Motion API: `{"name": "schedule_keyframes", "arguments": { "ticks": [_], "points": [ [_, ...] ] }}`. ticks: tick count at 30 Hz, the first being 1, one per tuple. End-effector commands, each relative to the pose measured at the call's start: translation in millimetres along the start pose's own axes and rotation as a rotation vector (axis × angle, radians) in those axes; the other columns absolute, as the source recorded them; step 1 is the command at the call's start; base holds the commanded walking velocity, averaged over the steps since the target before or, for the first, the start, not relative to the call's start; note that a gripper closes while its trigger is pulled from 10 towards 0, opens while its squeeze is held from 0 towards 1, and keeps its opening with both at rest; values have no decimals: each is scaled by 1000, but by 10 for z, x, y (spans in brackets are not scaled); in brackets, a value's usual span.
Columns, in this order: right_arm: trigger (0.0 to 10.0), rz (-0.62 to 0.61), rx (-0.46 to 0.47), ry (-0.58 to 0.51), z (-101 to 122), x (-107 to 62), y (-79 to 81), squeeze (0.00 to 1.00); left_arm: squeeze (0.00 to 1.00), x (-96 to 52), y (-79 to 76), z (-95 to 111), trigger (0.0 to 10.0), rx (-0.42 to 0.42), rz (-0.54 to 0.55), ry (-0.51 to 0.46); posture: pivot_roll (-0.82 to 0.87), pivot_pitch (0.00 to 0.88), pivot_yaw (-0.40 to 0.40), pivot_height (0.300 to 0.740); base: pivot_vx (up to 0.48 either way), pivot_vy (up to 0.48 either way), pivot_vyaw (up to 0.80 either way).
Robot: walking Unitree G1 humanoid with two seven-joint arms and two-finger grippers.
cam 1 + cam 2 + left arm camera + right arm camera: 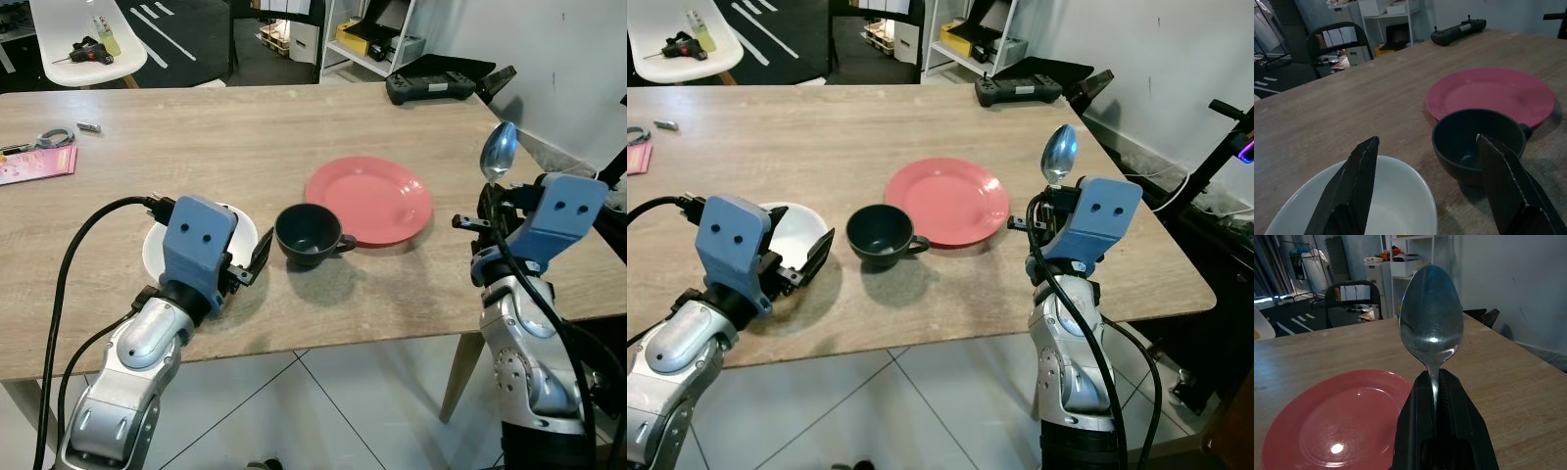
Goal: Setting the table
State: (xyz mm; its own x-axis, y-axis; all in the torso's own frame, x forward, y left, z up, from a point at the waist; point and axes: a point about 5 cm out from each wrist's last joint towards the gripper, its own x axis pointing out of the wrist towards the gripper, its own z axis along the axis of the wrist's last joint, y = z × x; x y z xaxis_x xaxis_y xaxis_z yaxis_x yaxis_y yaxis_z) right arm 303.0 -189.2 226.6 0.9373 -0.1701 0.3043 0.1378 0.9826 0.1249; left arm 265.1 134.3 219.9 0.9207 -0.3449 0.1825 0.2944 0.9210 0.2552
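Holding, seen from the head: right gripper (487,209) pinches a spoon (498,152) by its handle, bowl end up, above the table's right edge just beside the red plate (369,199).
Table (196,147) layout: the plate sits mid-table toward the right edge; the dark cup (309,235) stands just beside it nearer the front edge, handle toward the plate; the white bowl (158,250) lies near the front edge, left of the cup.
Left wrist view: left gripper (1427,188) spread wide, one finger (1354,183) over the bowl, the other (1506,183) in front of the cup, gripping nothing.
Right wrist view: fingers clamped on the spoon's neck, the plate on the table beyond it.
Step, as I judge it: placing the cutlery.
Next move calls for: lowering the spoon flat beside the plate, clear of the rim and the table's edge, then letting go.
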Motion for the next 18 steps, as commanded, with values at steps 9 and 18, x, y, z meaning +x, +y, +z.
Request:
{"name": "schedule_keyframes", "arguments": {
  "ticks": [9, 18],
  "points": [
    [10000, 5, -20, 14, -12, -15, 1, 0, 0, 0, -29, -66, 10000, 1, 2, 13, 22, 72, 37, 740, 0, 0, 0],
    [10000, 7, -22, 22, -25, -15, 4, 0, 0, -1, -36, -73, 10000, 1, 2, 11, 23, 72, 37, 740, 0, 0, 0]
  ]
}}
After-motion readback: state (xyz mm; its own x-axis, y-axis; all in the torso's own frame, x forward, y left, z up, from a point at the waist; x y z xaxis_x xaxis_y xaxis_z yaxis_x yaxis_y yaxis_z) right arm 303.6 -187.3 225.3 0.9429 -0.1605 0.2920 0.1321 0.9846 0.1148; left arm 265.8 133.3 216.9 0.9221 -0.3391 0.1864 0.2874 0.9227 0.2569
